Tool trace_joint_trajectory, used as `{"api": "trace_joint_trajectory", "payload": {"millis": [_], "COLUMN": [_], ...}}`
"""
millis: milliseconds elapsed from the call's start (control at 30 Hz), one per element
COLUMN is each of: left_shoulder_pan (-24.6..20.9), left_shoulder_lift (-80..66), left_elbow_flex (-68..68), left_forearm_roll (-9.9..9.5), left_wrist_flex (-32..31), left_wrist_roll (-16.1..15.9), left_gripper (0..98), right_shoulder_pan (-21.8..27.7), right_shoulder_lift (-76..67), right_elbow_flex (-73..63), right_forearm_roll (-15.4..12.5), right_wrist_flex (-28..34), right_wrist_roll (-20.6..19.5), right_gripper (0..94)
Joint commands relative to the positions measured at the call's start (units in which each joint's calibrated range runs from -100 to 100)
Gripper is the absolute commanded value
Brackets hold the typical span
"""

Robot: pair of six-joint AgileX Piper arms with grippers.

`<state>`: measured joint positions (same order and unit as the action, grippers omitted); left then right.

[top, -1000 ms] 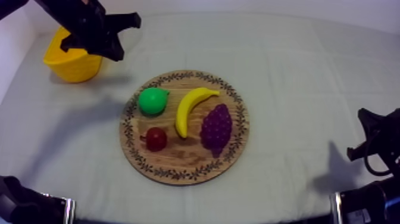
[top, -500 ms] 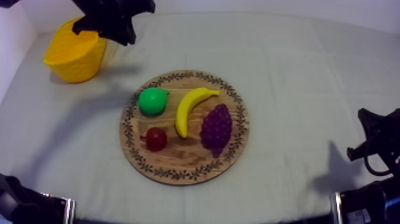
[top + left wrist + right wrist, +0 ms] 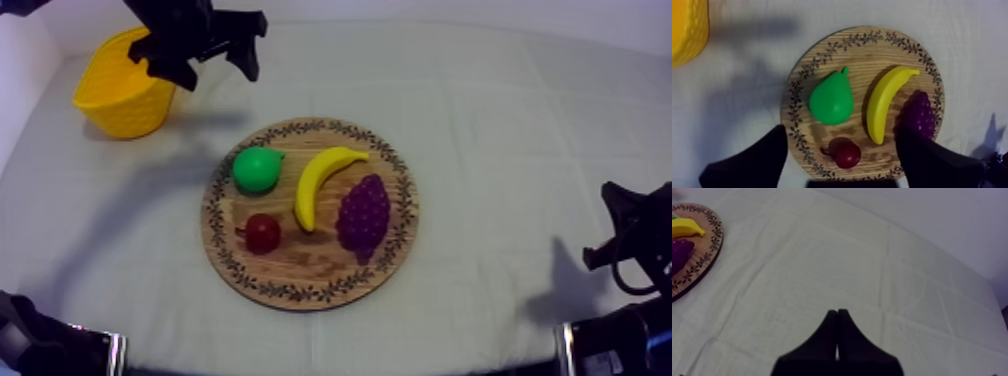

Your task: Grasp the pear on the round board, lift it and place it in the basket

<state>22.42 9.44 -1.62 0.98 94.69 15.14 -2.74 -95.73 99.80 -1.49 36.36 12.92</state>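
While the right gripper [image 3: 837,319] sits clenched on nothing at the near right side, the pear [image 3: 257,169] lies on the wooden board [image 3: 300,264], just beside the banana [image 3: 322,183]. Farther back, near the yellow basket [image 3: 118,108], the left gripper [image 3: 216,68] hangs spread and empty; it should descend straddling the pear's belly, clear of the banana.

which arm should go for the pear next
Left. Its open claw hangs between the yellow basket and the wooden board, with the pear in plain sight below it. The right claw is shut and sits low at the right side, far from the board.
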Motion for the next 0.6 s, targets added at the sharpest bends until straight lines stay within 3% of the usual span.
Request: {"api": "trace_joint_trajectory", "payload": {"millis": [0, 567], "left_shoulder_pan": [0.2, 0.6], "left_shoulder_lift": [0.1, 8.7], "left_elbow_flex": [0.3, 4.7], "left_forearm_roll": [0.06, 0.39], "left_wrist_flex": [-0.3, -5.5], "left_wrist_roll": [0.1, 0.6], "left_gripper": [91.4, 96.0], "right_shoulder_pan": [0.0, 0.0], "right_shoulder_lift": [0.0, 0.0], "right_elbow_flex": [0.0, 0.0], "right_forearm_roll": [0.0, 0.0], "right_wrist_flex": [0.0, 0.0], "right_wrist_roll": [0.0, 0.0], "right_gripper": [0.4, 0.4]}}
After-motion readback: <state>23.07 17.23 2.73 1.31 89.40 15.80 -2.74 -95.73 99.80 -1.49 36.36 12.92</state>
